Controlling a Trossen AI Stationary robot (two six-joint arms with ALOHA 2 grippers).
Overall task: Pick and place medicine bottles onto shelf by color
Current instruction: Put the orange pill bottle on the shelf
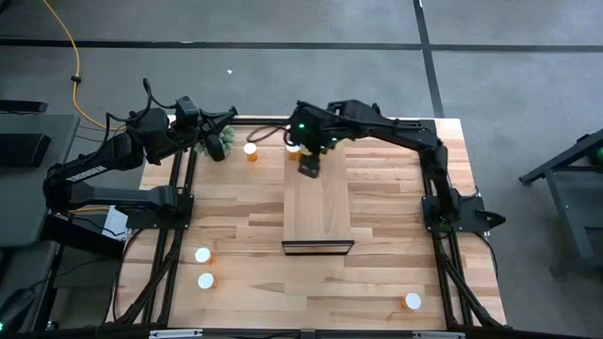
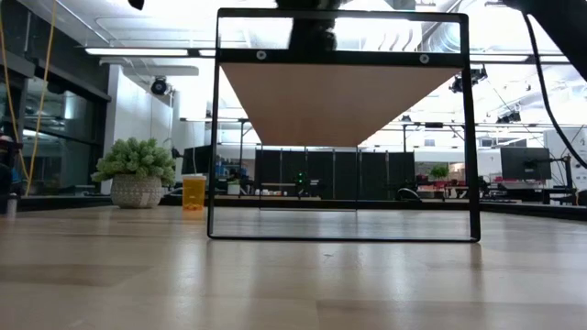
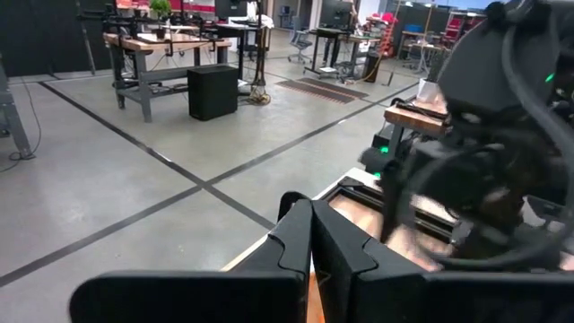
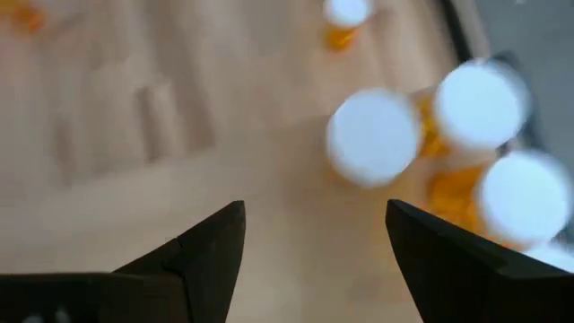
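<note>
The pale wood shelf [image 1: 317, 202] stands mid-table on a dark frame, its dark end edge toward the near side. Four orange bottles with white caps [image 4: 372, 135] [image 4: 478, 103] [image 4: 525, 197] stand upright on its far left corner [image 1: 294, 148]. My right gripper [image 4: 314, 233] hovers open and empty above the shelf's far end [image 1: 309, 165], beside them. Another bottle [image 1: 251, 151] stands on the tabletop left of the shelf and also shows in the low view [image 2: 193, 192]. My left gripper [image 3: 311, 242] is shut, at the far left by the plant [image 1: 215, 146].
Two bottles [image 1: 203, 255] [image 1: 205, 280] stand near the table's near left, one [image 1: 412, 301] at the near right. The green plant in its pot [image 2: 136, 172] sits at the far left. The shelf's dark frame [image 2: 215, 128] rises from the tabletop.
</note>
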